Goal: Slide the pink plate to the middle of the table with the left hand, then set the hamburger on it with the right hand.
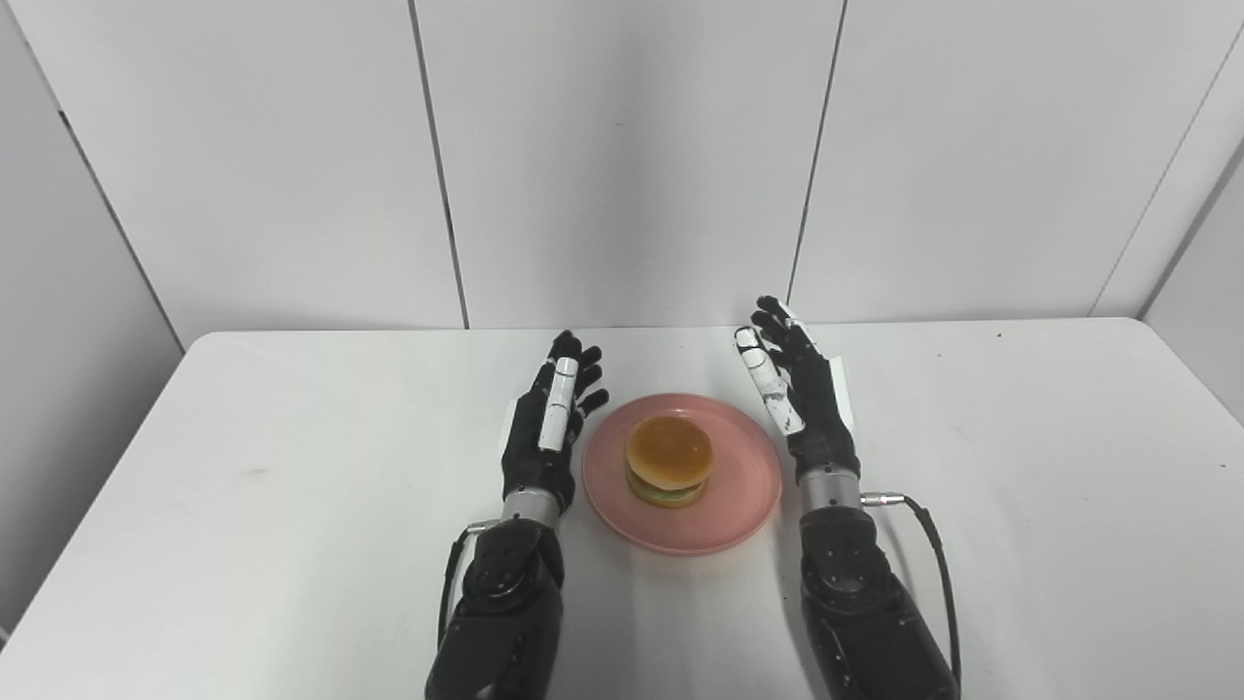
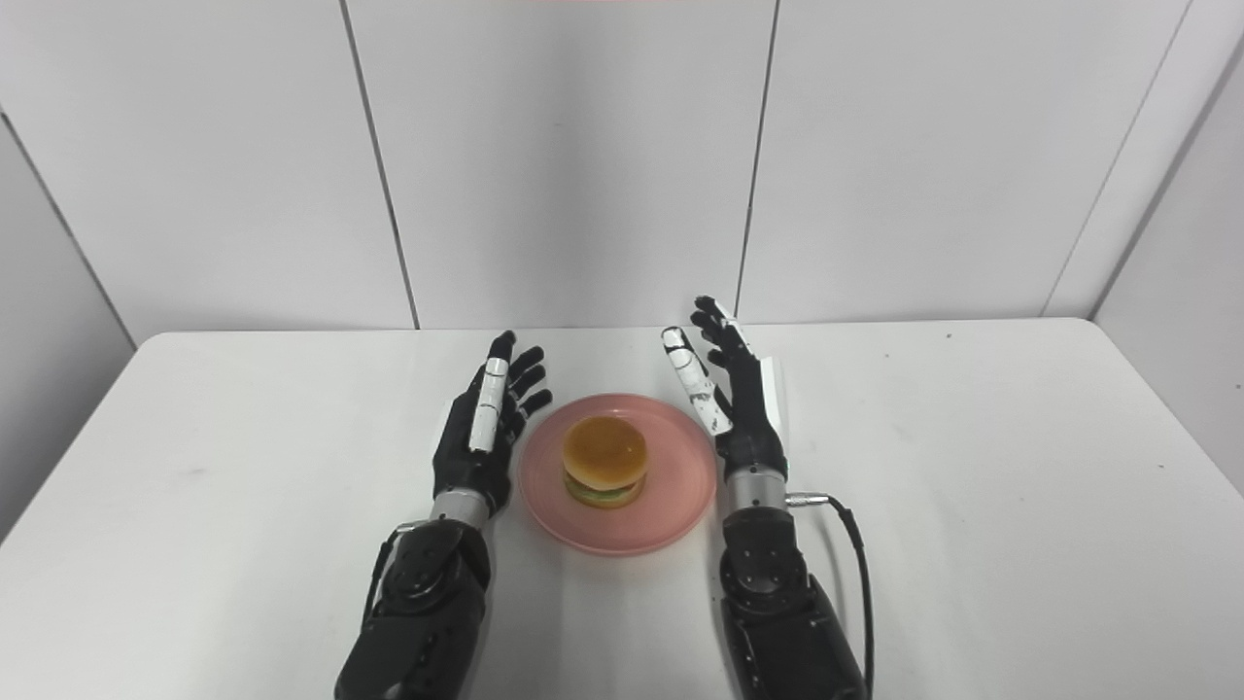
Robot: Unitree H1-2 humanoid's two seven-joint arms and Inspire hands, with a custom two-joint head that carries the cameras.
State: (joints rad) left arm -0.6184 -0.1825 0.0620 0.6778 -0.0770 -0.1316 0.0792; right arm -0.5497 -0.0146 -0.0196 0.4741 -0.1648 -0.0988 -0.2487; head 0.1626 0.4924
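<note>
Left hand: left hand [image 1: 546, 428] stands just left of the plate, palm turned toward it, fingers spread and stretched away from the robot, holding nothing; whether it touches the rim cannot be told.
Right hand: right hand [image 1: 799, 394] stands just right of the plate, palm facing it, fingers apart and raised, empty, a narrow gap to the rim.
Plate: pink plate [image 1: 748, 486] lies flat near the middle of the bench, between the two hands; round, shallow, smooth with a dull sheen.
Hamburger: hamburger [image 1: 669, 460] sits on the plate, close to its center, upright; domed golden-brown bun on top, a green layer showing under it.
Bench: white bench [image 1: 292, 467] carries the plate; smooth, matte top with rounded corners and a few faint dark specks far right of the plate.
Hand build: black jointed fingers with white strips along some of them, metal wrist rings, black glossy forearms.
Cable: thin black cable [image 1: 938, 564] leaves the right wrist and loops down beside the forearm, right of the plate.
Wall: pale panels [image 1: 622, 156] with thin dark seams rise behind the plate, past the bench's far edge.
In the way: both hands flank the plate; its near and far sides lie open.
</note>
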